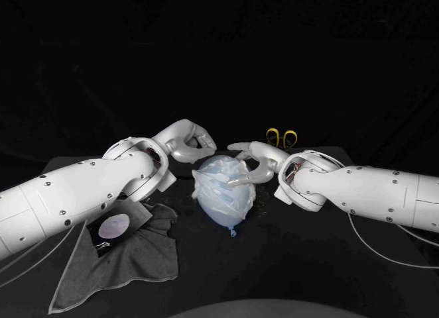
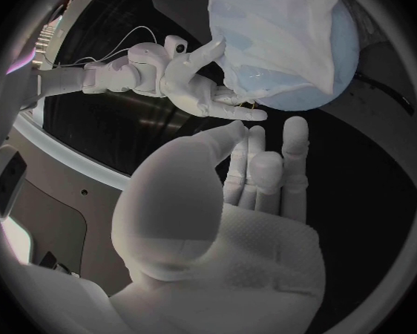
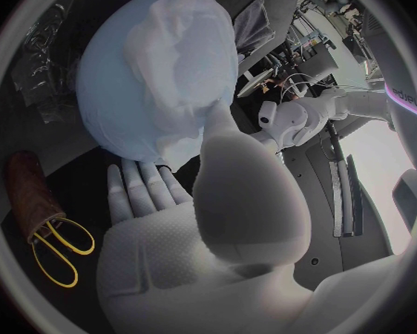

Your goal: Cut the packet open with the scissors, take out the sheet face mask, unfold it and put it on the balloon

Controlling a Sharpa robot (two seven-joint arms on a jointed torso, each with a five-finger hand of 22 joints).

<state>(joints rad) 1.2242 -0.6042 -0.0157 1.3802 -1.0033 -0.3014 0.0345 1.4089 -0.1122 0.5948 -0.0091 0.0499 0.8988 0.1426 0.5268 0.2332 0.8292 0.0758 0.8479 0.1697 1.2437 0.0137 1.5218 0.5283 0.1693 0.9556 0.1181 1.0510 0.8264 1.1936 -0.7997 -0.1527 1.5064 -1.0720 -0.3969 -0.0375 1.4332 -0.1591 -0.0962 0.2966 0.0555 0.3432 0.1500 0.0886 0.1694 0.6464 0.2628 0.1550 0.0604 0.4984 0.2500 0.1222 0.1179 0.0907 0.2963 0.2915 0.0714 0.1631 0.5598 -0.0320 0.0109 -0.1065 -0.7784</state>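
Observation:
A pale blue balloon [image 1: 225,199] lies at the table's middle with the white sheet face mask [image 1: 219,173] draped over its far part. My right hand [image 1: 253,162] is at the balloon's right side, fingers spread. Its thumb lies on the mask's [image 3: 185,59] edge and its straight fingers [image 3: 139,182] reach along the balloon [image 3: 116,104]. My left hand [image 1: 188,142] hovers just beyond the balloon's left side, apart from it. In the left wrist view that hand [image 2: 255,174] has fingers curled in toward the thumb and holds nothing, with the balloon [image 2: 334,67] past the fingertips.
Yellow-handled scissors [image 1: 282,137] lie behind the right hand; their handles [image 3: 56,249] show beside a brown piece. A grey cloth [image 1: 124,258] lies at the front left with the opened packet [image 1: 115,228] on it, under my left arm.

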